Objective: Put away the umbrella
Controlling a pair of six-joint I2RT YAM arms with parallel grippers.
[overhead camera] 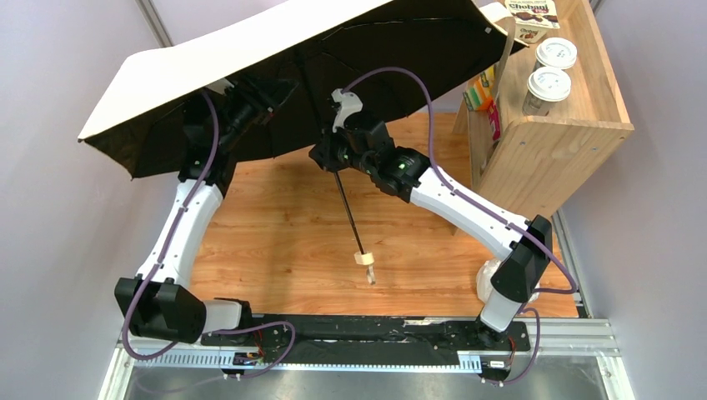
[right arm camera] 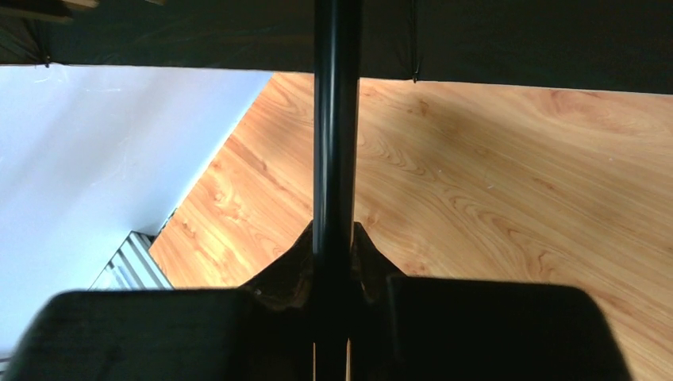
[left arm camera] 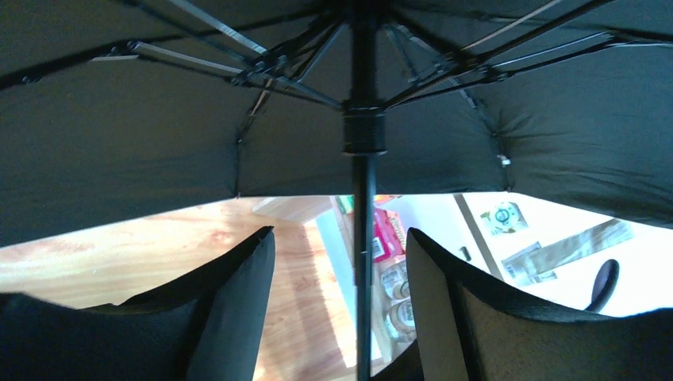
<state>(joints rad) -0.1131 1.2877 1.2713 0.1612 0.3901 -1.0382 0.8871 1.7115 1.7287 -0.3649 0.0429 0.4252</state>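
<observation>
the main risk is the open umbrella tipping or twisting. the wide canopy is sitting high above a single grip on the thin, smooth shaft, so any quick swing is likely to make it turn in the jaws. the canopy's far right edge is hanging just beside the wooden shelf, and the paper cups on top of it are near enough that a sideways move could be knocking them over. the ribs are also crowding the left fingers, so reaching up for the runner could be snagging one.

the right arm is reaching forward and inward over the counter. the right gripper is clamping the shaft partway down, and in the right wrist view its fingers are pressing against both sides of the shaft. the left arm is rising steeply under the canopy's left half. the left gripper is standing wide, with the shaft just beyond its fingertips.

the umbrella is hanging in the air, tilted, with its knob handle just above the counter.
</observation>
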